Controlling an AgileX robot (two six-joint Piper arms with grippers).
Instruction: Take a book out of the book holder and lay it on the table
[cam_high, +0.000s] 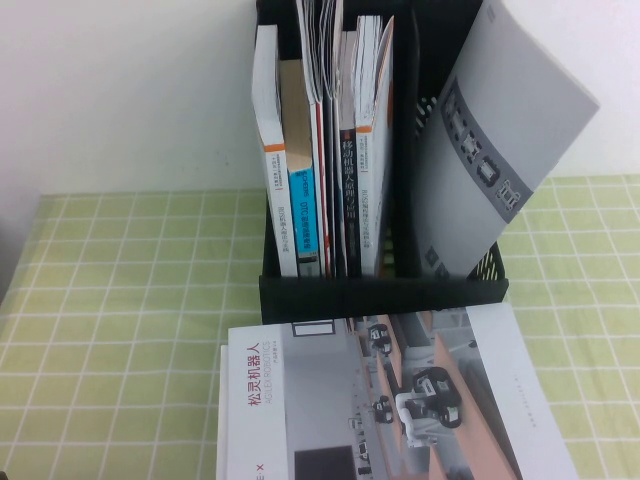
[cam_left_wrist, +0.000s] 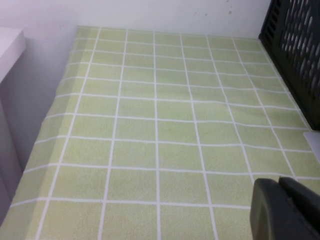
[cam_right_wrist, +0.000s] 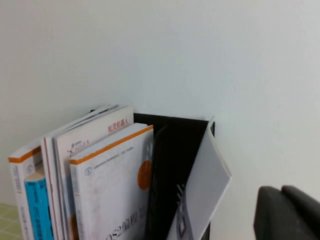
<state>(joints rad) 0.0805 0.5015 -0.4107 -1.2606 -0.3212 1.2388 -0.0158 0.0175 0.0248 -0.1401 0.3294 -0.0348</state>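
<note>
The book, grey-salmon face with robot photos and a white lettered strip, lies flat on the table just in front of the book holder. The black holder keeps several upright books in its left compartments. Neither gripper shows in the high view. In the left wrist view my left gripper is shut and empty, low over the green cloth, with the holder's perforated side off to one side. My right gripper is shut on nothing, raised near the holder's top.
A plain grey brochure with a row of dark squares leans out of the holder's right compartment; it also shows in the right wrist view. A white wall stands behind the holder. Green cloth extends to the left of the holder.
</note>
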